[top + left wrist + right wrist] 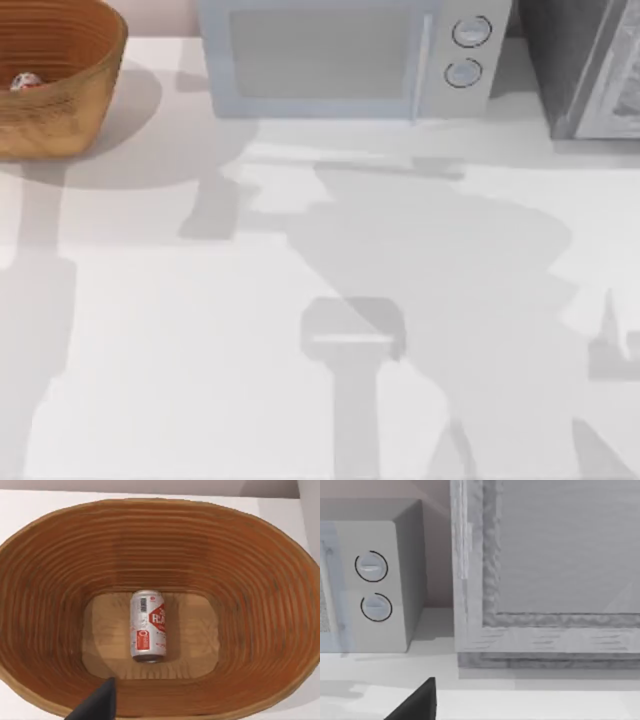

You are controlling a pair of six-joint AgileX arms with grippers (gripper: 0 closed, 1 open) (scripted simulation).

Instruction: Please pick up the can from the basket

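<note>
From above, the wicker basket (60,85) sits at the table's (200,350) far left corner, the can (25,82) inside. Our left wrist camera looks down into it: the can lies sideways on the floor, within reach from above; we cannot tell how far our fingers are open. Our right wrist faces the microwave's (375,580) 2 dials, parked.

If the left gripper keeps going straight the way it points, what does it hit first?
Probably the white-and-red can lying on the floor of the orange-brown wicker basket; nothing appears between, though depth is unclear.

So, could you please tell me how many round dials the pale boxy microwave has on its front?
2: the upper dial and the lower dial, stacked at the right end of the pale boxy microwave at the table's back edge.
</note>
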